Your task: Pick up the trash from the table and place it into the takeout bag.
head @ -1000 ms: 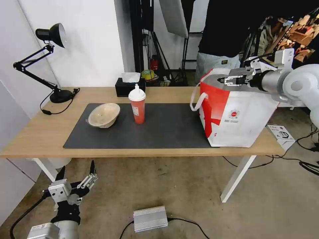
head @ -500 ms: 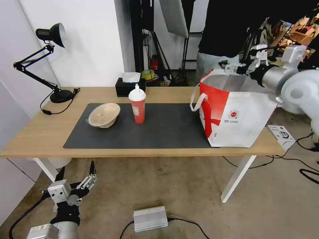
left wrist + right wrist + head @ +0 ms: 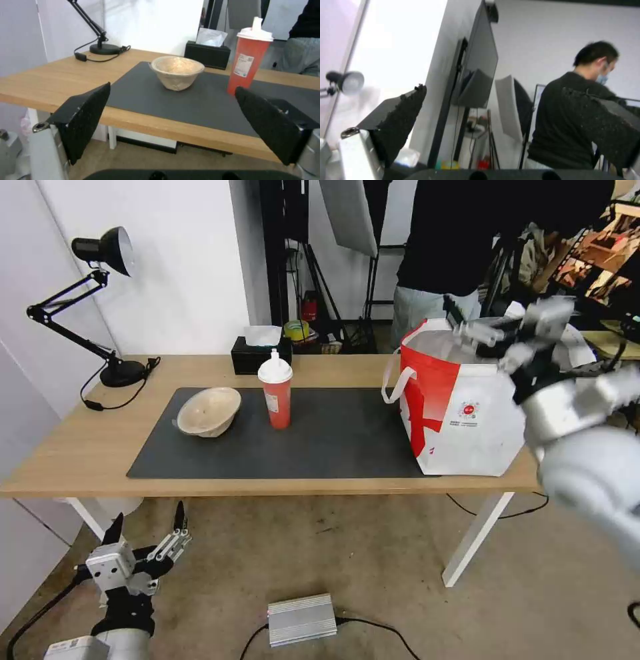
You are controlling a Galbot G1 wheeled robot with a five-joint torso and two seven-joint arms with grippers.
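A beige paper-pulp bowl [image 3: 209,411] lies tilted on the dark mat [image 3: 333,440] at the table's [image 3: 80,447] left part. Just to its right stands a tall red cup [image 3: 276,390] with a white lid. The left wrist view shows the same bowl [image 3: 176,72] and cup [image 3: 248,62] beyond the table's front edge. The red-and-white takeout bag [image 3: 467,407] stands open at the right end. My right gripper [image 3: 463,321] hovers open and empty over the bag's far rim, its fingers [image 3: 403,117] spread wide. My left gripper [image 3: 148,519] is held open in front of the table's front left.
A black desk lamp [image 3: 100,253] with its cable stands at the back left corner, and a black tissue box [image 3: 260,355] sits behind the cup. A person in black [image 3: 460,240] stands behind the bag. A silver box [image 3: 301,618] lies on the floor.
My right gripper has risen from the bag's mouth, and its arm has swung up and nearer the head camera. The left gripper has risen slightly. Bowl, cup and bag are unmoved.
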